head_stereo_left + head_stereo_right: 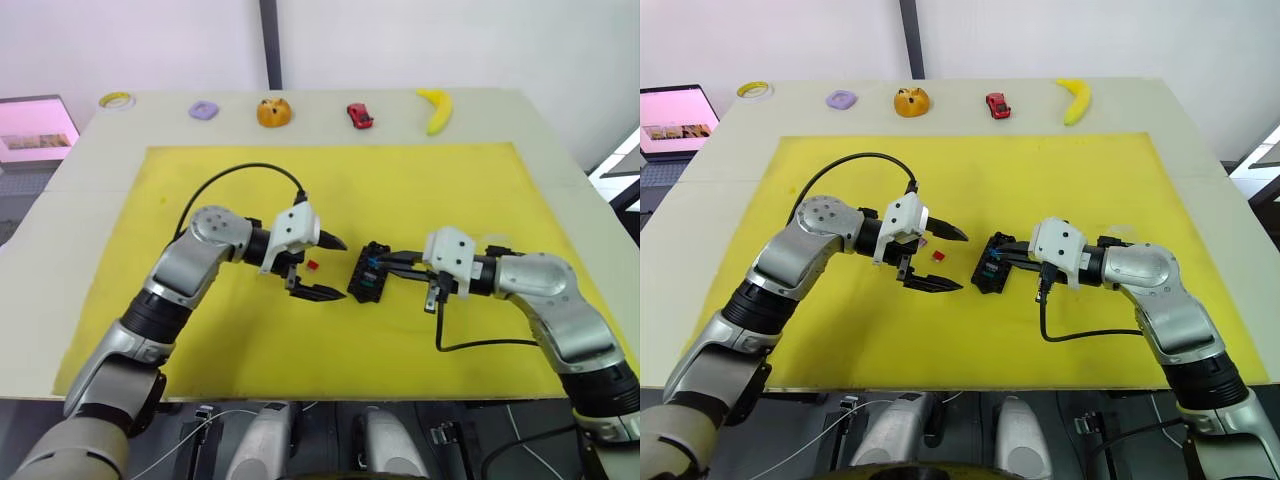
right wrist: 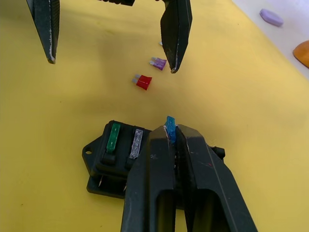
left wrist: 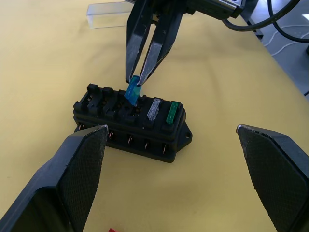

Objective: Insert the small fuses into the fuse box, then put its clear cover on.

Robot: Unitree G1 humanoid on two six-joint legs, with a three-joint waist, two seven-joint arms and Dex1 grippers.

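The black fuse box (image 1: pixel 366 274) lies mid-mat with a green fuse (image 3: pixel 171 112) and a grey fuse (image 3: pixel 154 108) seated in its slots. My right gripper (image 2: pixel 174 130) is shut on a blue fuse (image 3: pixel 132 92), holding it tilted at a slot of the box. To the left of the box, my left gripper (image 1: pixel 333 268) stands wide open and empty. A red fuse (image 2: pixel 143 81) and a purple fuse (image 2: pixel 158 63) lie loose on the mat near the left fingers. The clear cover (image 3: pixel 111 14) rests on the mat beyond the right gripper.
The work surface is a yellow mat (image 1: pixel 300 180). Along the table's far edge sit a banana (image 1: pixel 435 108), a red toy car (image 1: pixel 359 115), an orange object (image 1: pixel 274 112), a purple piece (image 1: pixel 204 110) and a tape ring (image 1: pixel 118 100). Black cables loop from both wrists.
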